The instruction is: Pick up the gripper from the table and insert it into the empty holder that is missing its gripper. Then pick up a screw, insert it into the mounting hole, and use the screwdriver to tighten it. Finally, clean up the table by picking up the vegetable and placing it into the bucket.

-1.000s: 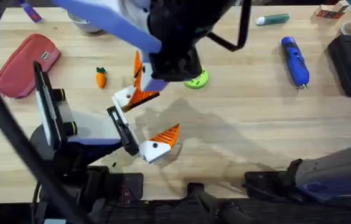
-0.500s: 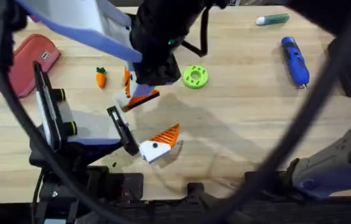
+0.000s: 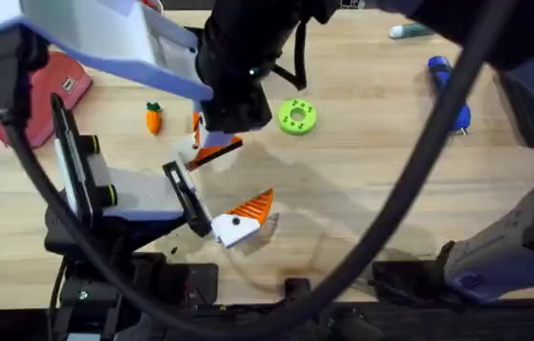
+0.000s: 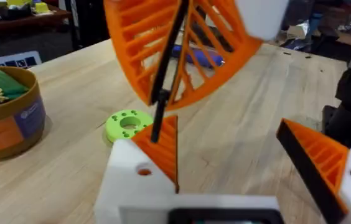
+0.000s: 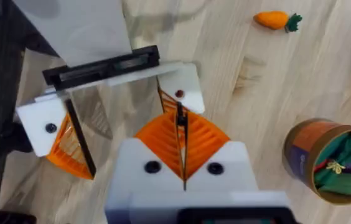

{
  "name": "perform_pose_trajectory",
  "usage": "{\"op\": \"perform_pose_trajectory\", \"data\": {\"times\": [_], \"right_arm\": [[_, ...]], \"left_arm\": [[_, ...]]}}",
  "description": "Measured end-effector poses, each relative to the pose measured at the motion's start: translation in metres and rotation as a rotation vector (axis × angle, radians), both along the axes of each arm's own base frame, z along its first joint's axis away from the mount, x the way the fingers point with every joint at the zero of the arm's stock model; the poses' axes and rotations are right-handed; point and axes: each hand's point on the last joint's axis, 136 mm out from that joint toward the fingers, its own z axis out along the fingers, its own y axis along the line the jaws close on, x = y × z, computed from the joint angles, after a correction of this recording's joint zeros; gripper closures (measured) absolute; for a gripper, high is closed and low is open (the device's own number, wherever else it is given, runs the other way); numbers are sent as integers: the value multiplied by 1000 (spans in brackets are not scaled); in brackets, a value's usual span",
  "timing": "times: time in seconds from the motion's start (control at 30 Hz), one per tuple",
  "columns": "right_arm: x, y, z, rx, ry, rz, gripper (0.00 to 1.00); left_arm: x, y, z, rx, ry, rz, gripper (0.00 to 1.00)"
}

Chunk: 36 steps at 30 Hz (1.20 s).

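My right gripper (image 3: 203, 133) reaches across to the left arm and is shut on a small black screw. In the right wrist view its ribbed orange pads (image 5: 201, 142) clamp that screw. The lower end of the gripper, an orange wedge with a black face, meets the white holder (image 4: 139, 186) on one finger of my left gripper (image 3: 213, 189), which is open. The left gripper's other finger carries its orange tip (image 4: 317, 163). The vegetable (image 3: 153, 117), a toy carrot, lies on the table (image 3: 381, 180) left of both grippers. The bucket (image 5: 325, 163) holds green toys. The blue screwdriver (image 3: 448, 92) lies at the far right.
A green ring (image 3: 296, 116) lies just right of the right gripper. A red pouch (image 3: 44, 93) sits at the far left and a teal marker (image 3: 411, 30) at the back right. The right arm and its cable hang large across the overhead view.
The right gripper has shifted a little to the left with the screw, uncovering the green ring. The left arm has stayed put.
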Motion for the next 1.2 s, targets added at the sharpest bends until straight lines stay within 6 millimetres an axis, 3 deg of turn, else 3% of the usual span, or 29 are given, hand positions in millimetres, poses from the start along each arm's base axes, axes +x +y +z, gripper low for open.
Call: {"op": "perform_pose_trajectory", "data": {"times": [0.77, 1.2], "right_arm": [[-9, 2, -1, -16, -6, 22, 996], [0, 6, -2, -13, -43, -1, 996]], "left_arm": [[0, 0, 0, 0, 0, 0, 1], [0, 0, 0, 0, 0, 0, 1]]}}
